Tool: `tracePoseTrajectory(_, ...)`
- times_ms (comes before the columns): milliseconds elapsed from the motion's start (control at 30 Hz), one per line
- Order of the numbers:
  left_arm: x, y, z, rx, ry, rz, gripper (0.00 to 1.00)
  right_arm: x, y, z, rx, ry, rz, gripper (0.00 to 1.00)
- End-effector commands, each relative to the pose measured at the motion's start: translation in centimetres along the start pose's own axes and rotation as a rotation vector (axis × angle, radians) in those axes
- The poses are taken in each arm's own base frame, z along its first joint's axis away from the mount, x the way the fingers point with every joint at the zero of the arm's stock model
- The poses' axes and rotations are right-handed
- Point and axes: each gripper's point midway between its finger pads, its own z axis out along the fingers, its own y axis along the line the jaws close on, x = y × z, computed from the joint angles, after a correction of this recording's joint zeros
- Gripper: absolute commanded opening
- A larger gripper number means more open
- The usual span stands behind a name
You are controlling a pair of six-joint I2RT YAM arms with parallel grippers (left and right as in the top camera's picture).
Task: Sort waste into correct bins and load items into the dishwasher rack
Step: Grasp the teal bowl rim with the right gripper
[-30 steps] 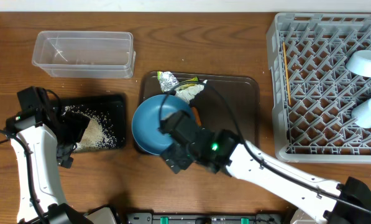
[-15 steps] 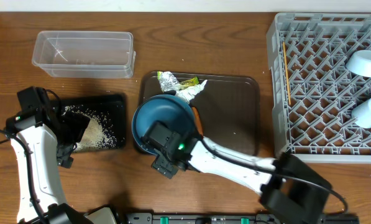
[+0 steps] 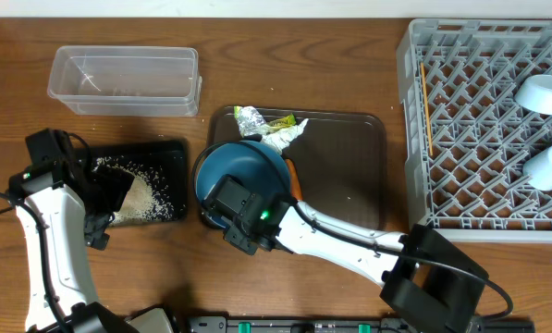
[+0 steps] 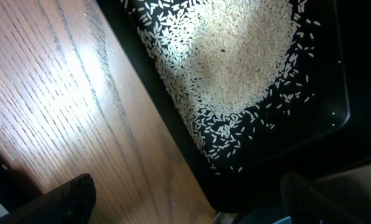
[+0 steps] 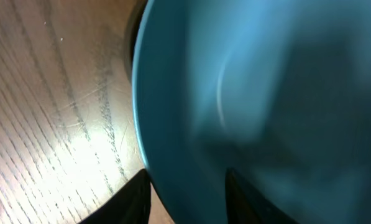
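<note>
Straddling the rim of the dark-blue bowl (image 3: 243,165), the right tool (image 5: 186,196) is sitting half-narrowed, cannot tell if gripping; the left tool (image 4: 192,202) is hovering wide, rice (image 4: 235,56) and black tray (image 3: 167,153) beneath it.

Overhead looks straight down on the table (image 3: 349,37). Wrist cameras sit close: left over the rice (image 4: 235,62), right against the blue bowl (image 5: 266,93), both visible overhead.

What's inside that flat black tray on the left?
Loose white rice, heaped near the black tray's middle, with stray grains around it. The left arm hangs over its left end, hiding whatever lies there.
</note>
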Motion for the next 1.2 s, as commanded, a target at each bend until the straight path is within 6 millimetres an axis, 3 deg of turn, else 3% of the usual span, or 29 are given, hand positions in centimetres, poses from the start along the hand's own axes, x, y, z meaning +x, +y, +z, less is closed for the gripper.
tracePoseTrajectory(0, -0.4, -0.1, -0.7, 0.010, -0.020, -0.001, 0.98, -0.6, 0.2, -0.4, -0.002, -0.013, -0.006, 0.37)
tracePoseTrajectory(500, -0.4, -0.1, -0.7, 0.010, -0.020, -0.001, 0.98, 0.2, 0.5, 0.4, -0.022, 0.014, -0.007, 0.43)
tracePoseTrajectory(700, -0.4, -0.1, -0.7, 0.010, -0.020, -0.001, 0.98, 1.0, 0.4, 1.8, -0.019, 0.048, -0.005, 0.36)
tracePoseTrajectory(1167, -0.4, -0.1, -0.7, 0.010, -0.020, -0.001, 0.98, -0.5, 0.5, 1.1, -0.021, 0.017, -0.006, 0.27)
